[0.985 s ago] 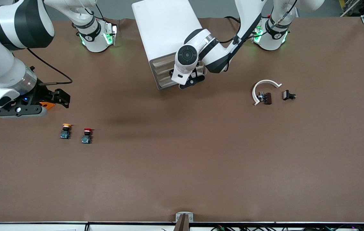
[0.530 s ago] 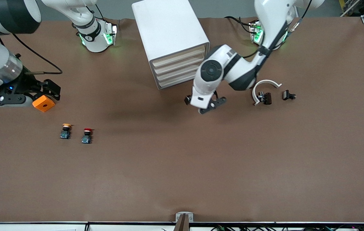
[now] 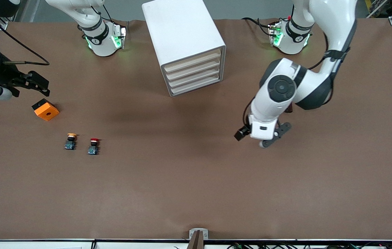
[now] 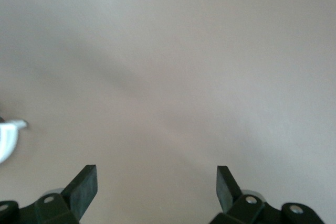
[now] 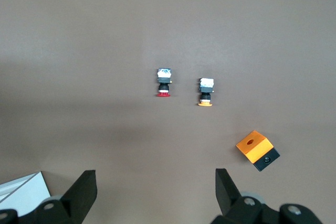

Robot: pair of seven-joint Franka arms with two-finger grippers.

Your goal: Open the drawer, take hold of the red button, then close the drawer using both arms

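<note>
The white cabinet (image 3: 182, 34) stands near the robots' bases, and its four cream drawer fronts (image 3: 193, 74) all sit flush and closed. The red-capped button (image 3: 93, 145) stands on the table toward the right arm's end and also shows in the right wrist view (image 5: 163, 82). My right gripper (image 3: 39, 84) is open and empty over the table's edge, apart from the button; its jaws (image 5: 155, 190) stand wide. My left gripper (image 3: 260, 137) is open and empty over bare table toward the left arm's end; its jaws (image 4: 156, 184) frame only brown table.
A yellow-capped button (image 3: 71, 141) stands beside the red one, and an orange cube with a hole (image 3: 45, 109) lies a little farther from the front camera. The left arm hides the small parts at its end; a white curved piece (image 4: 5, 142) shows in the left wrist view.
The left arm swung away from the drawer fronts toward its own end of the table. The right gripper drew back from the orange cube.
</note>
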